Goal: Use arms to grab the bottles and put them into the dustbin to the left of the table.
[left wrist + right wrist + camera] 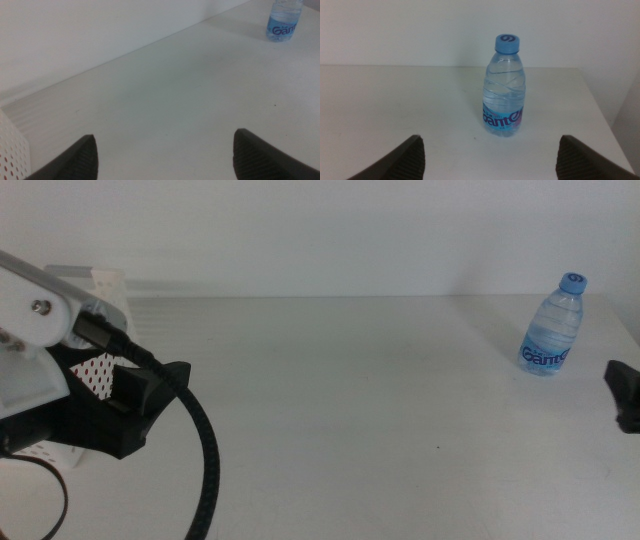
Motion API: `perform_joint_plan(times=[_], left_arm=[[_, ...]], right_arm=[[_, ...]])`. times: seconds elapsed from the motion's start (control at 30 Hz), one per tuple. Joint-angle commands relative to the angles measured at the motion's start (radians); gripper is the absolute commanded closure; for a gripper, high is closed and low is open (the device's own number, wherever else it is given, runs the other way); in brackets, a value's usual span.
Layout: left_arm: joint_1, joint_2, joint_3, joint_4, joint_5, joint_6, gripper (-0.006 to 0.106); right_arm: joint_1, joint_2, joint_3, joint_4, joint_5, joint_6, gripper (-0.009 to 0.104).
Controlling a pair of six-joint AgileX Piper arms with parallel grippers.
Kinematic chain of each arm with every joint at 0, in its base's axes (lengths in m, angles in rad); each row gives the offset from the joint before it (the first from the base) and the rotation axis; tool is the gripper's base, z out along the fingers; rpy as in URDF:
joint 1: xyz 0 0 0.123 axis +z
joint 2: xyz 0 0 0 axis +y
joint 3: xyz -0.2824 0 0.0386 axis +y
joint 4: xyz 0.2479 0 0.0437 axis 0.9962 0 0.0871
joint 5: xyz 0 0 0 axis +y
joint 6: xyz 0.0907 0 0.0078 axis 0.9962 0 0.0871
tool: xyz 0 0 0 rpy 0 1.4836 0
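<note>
Water bottle: a small clear water bottle (553, 326) with a blue cap stands upright on the white surface (350, 400), toward the far right corner in the middle view, close to the back wall and near the surface's right edge.
Bottle and right jaws: in the right wrist view the water bottle (503, 87) stands ahead of the right gripper (490, 162), roughly in line with the gap between its two dark jaws but well apart from them; nothing lies between the jaws.
Right gripper: spread wide and empty; in the middle view only a dark part of it (626, 392) shows at the right edge, nearer the camera than the bottle and not touching it.
Bottle and left jaws: in the left wrist view the bottle (284, 20) is far off across the bare surface (165, 100), cut by the picture's edge.
Left gripper: its jaws (165, 155) are parted widely with nothing in them. The left arm (90, 395) fills the left side of the middle view with its white housing, black body and a ribbed black cable.
Dustbin: the white perforated dustbin (100, 370) sits at the left end of the surface, largely hidden behind the left arm; a corner of its holed wall (12, 150) shows just beside one left jaw.
Writing: the bottle's blue label carries dark blue lettering, read only in part as "Gante" in the middle view and "ante" in the right wrist view; the cap has a ring-shaped mark on top.
</note>
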Motion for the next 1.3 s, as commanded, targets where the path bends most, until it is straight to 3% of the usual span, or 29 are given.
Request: perform_joint_plan(times=[0.0,0.4,0.6,0.93,1.13,1.27], left_arm=[[-0.004,-0.004,-0.028,-0.004,-0.069,-0.012,0.014],[-0.004,-0.004,-0.028,-0.004,-0.069,-0.012,0.014],[-0.004,-0.004,-0.028,-0.004,-0.069,-0.012,0.014],[-0.004,-0.004,-0.028,-0.004,-0.069,-0.012,0.014],[-0.004,-0.004,-0.028,-0.004,-0.069,-0.012,0.014],[-0.004,-0.004,-0.028,-0.004,-0.069,-0.012,0.014]], right_arm=[[-0.006,0.069,-0.006,-0.011,-0.211,-0.013,0.020],[-0.006,0.463,-0.004,-0.014,-0.680,-0.080,0.020],[-0.006,0.651,-0.018,0.051,-0.961,-0.107,0.020],[-0.006,0.817,-0.207,0.044,-0.827,-0.084,-0.001],[-0.006,0.897,-0.324,0.054,-0.804,-0.102,0.000],[-0.006,0.955,-0.392,0.114,-0.798,-0.156,0.000]])
